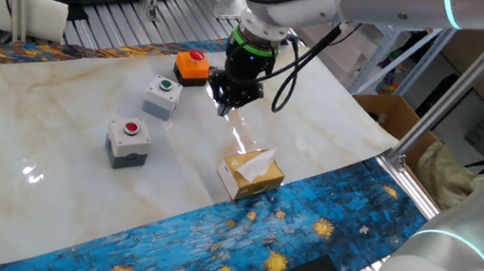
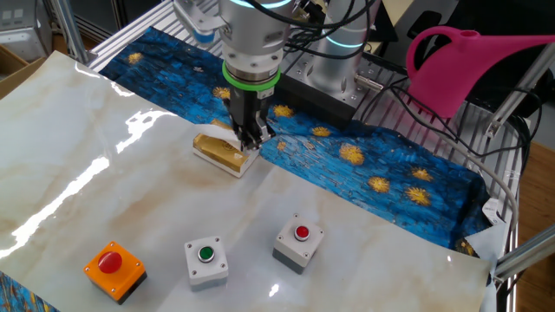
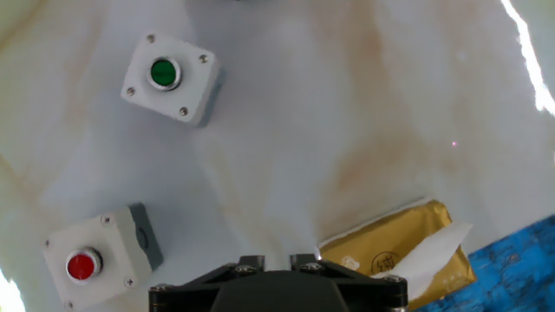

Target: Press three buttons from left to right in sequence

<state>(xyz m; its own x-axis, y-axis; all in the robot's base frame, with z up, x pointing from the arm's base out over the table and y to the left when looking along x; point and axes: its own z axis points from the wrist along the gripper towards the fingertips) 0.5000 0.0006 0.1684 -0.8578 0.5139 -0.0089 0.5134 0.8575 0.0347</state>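
Hovering shut and empty, claw (image 1: 227,105), orange button box (image 1: 192,66) missing from hand view, both fixed views showing it

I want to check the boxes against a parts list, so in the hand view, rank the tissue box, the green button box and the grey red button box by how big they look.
1. tissue box, though cut off by the frame edge.
2 and 3. green button box and grey red button box look alike, so no ranking between them.
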